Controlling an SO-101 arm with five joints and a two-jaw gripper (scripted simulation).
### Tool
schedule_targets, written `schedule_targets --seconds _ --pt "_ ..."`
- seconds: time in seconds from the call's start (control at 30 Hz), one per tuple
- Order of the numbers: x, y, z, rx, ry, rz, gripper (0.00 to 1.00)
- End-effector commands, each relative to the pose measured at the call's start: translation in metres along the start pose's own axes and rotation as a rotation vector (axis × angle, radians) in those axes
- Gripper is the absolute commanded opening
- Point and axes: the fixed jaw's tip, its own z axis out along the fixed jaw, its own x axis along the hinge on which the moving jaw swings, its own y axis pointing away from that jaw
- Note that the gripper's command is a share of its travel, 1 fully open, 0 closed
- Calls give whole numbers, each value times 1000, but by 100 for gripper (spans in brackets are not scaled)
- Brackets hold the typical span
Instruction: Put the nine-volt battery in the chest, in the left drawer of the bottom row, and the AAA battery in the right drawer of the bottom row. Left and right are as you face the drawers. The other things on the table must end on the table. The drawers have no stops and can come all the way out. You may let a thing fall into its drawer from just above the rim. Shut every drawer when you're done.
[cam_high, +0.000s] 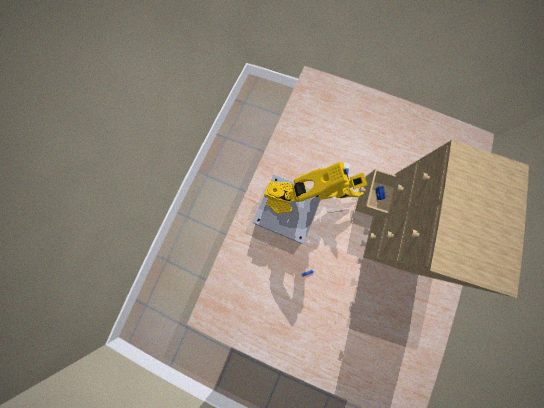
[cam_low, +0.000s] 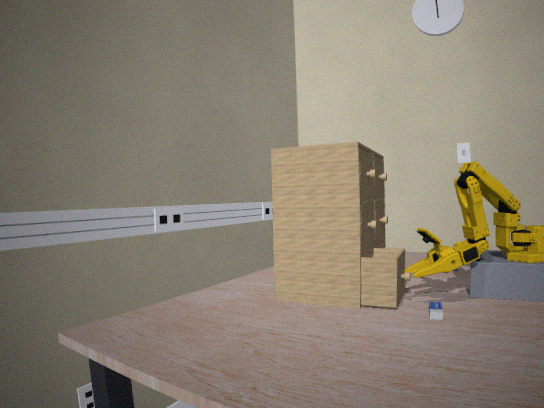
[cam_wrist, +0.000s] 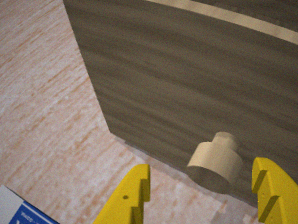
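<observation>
The wooden chest (cam_high: 480, 215) (cam_low: 315, 220) stands on the table. Its bottom left drawer (cam_high: 370, 200) (cam_low: 382, 277) (cam_wrist: 186, 76) is pulled partly out. A blue nine-volt battery (cam_high: 380, 192) lies inside it. A small blue AAA battery (cam_high: 307, 273) lies on the table, apart from the chest and the arm. My gripper (cam_high: 362, 186) (cam_low: 407, 273) (cam_wrist: 200, 171) is low in front of the open drawer. Its fingers stand apart on either side of the drawer's knob (cam_wrist: 214, 159) without gripping it. The knob is nearer the right finger.
A white and blue eraser (cam_high: 346, 170) (cam_low: 436, 310) lies on the table just beside the gripper. The arm's grey base (cam_high: 285, 215) (cam_low: 505, 285) sits near the chest. The other drawers are shut.
</observation>
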Motion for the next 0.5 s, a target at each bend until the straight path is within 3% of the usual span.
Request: schedule_targets --seconds 0.0,0.47 --pt "4 -3 2 10 14 -5 21" --pt "5 -5 8 20 14 -1 21"
